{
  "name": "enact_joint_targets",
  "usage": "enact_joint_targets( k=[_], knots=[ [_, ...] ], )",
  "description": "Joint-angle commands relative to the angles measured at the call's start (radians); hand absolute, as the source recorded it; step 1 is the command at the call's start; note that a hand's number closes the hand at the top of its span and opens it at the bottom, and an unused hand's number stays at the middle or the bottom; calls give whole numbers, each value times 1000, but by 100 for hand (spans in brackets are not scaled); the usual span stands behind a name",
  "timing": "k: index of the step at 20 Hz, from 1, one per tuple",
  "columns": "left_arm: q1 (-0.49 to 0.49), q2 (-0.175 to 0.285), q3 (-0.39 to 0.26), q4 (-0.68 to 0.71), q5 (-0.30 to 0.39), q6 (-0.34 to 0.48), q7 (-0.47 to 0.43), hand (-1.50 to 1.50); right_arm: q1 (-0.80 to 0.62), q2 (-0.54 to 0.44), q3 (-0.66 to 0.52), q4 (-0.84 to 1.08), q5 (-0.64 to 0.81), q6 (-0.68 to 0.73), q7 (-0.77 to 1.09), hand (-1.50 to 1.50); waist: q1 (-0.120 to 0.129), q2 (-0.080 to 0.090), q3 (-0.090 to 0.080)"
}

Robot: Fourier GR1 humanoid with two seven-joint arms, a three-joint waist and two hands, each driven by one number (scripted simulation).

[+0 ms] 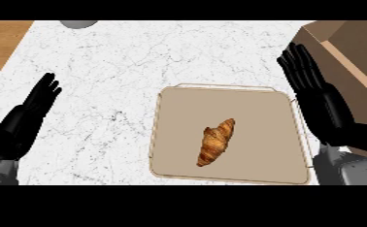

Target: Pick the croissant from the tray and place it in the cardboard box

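- Nearest the robot, right of the middle, a tan tray [261, 119] lies flat on the white marbled counter [108, 75].
- On the tray, near its middle, the croissant [216, 142] lies alone, running from near-left to far-right, touching neither hand.
- At the view's left edge the left hand [28, 117] rests open, fingers straight and pointing far and a bit right, well apart from the tray, holding nothing.
- Along the tray's right rim the right hand [319, 97] is open too, fingers straight, pointing far and slightly left; it holds nothing, and its grey forearm [342, 168] comes in at the near right.
- Past that hand's fingertips, in the far right corner, stands the box [333, 39], cut off by the view's edge.
- Far left, a strip of wood [14, 34] borders the counter, and a round grey thing [79, 23] shows partly at the far edge.
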Motion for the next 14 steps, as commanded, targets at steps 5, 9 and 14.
enact_joint_targets(
  k=[5, 9, 14],
  knots=[
    [-48, 61, -14, -63, -111, 3, -62, 0, 74, -49, -146, -207, 292, -391, 142, -150, -133, -34, -24],
    [-49, 55, -48, -76, -142, -2, -73, 0, 244, -156, -154, -219, 516, -454, 314, -150, -157, -20, -28],
    [-69, 3, -116, -127, -197, 36, -51, 0, 414, -171, -4, -456, 814, -470, 409, -150, -91, -11, -22]
  ],
)
